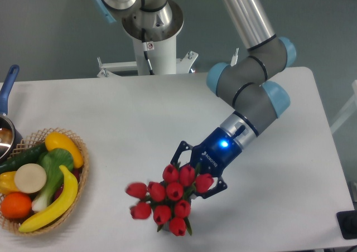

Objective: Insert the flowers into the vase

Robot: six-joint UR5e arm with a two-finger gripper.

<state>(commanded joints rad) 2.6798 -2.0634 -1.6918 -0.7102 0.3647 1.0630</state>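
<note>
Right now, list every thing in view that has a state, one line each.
flowers: bunched, blooms facing the camera, at the gripper's fingers; the vase is partly visible beneath them.
gripper: at the bouquet, light lit blue; blooms hide its fingertips, so open or shut is unclear.
wicker basket: upright at the table's left edge, full of toy fruit and vegetables.
pot: at the left edge, mostly cut off.

White table (139,112) with wicker basket (83,168)

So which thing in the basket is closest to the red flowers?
The banana, the long curved yellow one on the basket's right edge. The orange, the round white piece and the green vegetables lie farther left of the tulips.
</note>
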